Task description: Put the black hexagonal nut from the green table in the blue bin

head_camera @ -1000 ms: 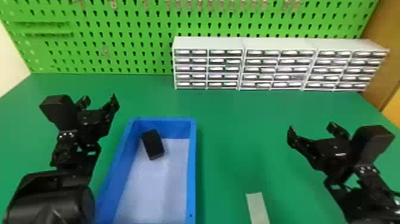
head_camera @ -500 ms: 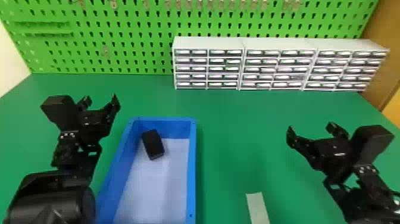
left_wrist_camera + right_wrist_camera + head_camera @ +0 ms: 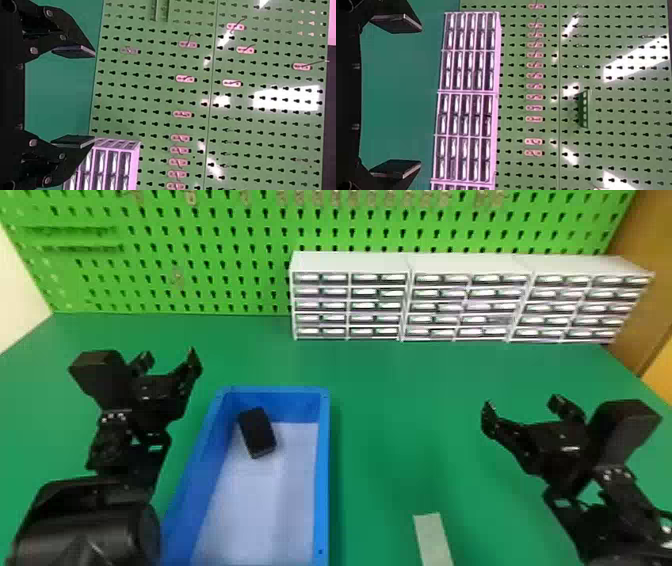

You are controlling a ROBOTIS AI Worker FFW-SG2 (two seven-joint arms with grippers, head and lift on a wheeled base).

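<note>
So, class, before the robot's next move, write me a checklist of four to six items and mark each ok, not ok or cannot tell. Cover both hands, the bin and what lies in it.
1. Left hand open, nothing between its fingers: ok.
2. Right hand open, nothing between its fingers: ok.
3. Blue bin standing upright on the green table: ok.
4. Black piece inside the bin, near its far left corner: ok.
5. Black piece confirmed as the hexagonal nut: cannot tell; it looks like a longish block, and six sides cannot be made out.
</note>
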